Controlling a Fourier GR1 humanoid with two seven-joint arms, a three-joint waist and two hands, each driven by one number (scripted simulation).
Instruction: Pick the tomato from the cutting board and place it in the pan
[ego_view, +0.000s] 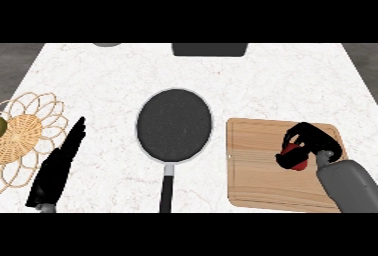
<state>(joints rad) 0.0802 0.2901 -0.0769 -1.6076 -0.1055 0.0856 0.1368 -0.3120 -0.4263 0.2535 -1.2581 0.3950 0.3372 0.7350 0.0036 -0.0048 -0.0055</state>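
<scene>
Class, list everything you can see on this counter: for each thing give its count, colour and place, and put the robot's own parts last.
Counter: one, white marbled, fills the view.
Pan: one, dark with a light rim, centre, handle toward the lower edge.
Cutting board: one, light wood, right.
Tomato: one, red, over the board, inside the right hand.
Woven mat: one, tan, left edge.
Dark object: one, top edge, cut off.
Left hand: one, black, lower left, fingers straight.
Right hand: one, black, curled round the tomato.
</scene>
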